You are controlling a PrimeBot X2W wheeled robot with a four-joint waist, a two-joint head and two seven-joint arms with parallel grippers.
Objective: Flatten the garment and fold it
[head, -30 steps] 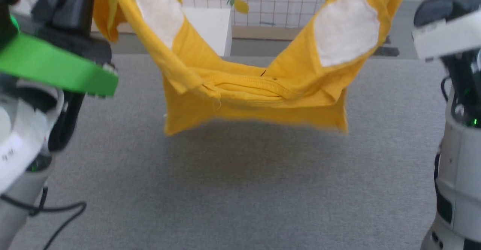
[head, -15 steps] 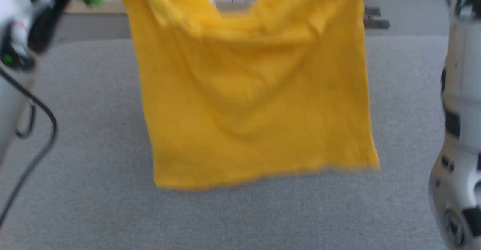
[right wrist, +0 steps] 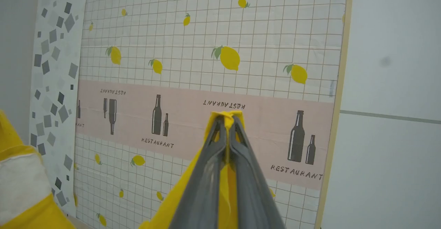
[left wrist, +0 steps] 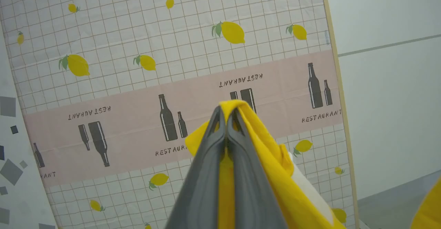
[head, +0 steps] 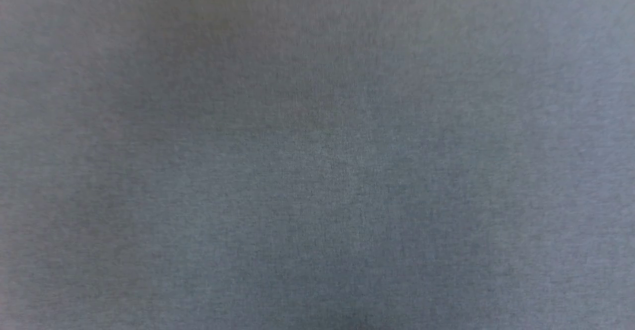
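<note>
Nearest to us, our left hand has its two dark fingers pressed together on a fold of the garment. The mustard-yellow cloth pokes out past the tips, runs down between the fingers and drapes off to the right in the left wrist view. A white patch shows on that drape just behind the fingers.

Our right hand is clamped on the garment in the same way. A small yellow nub sits beyond its tips, a strip lies between the fingers, and more cloth falls away to the lower left. At the left edge of the right wrist view we see another part of the garment, with a white area on it.

From the head we look at a grey, finely woven surface, blurred.

Farther off, behind both hands, hangs a backdrop cloth: a white grid with lemons and a pink band of dark bottles and the word RESTAURANT. To its right is a pale wall. In the right wrist view, a panel scattered with grey squares stands to its left.
</note>
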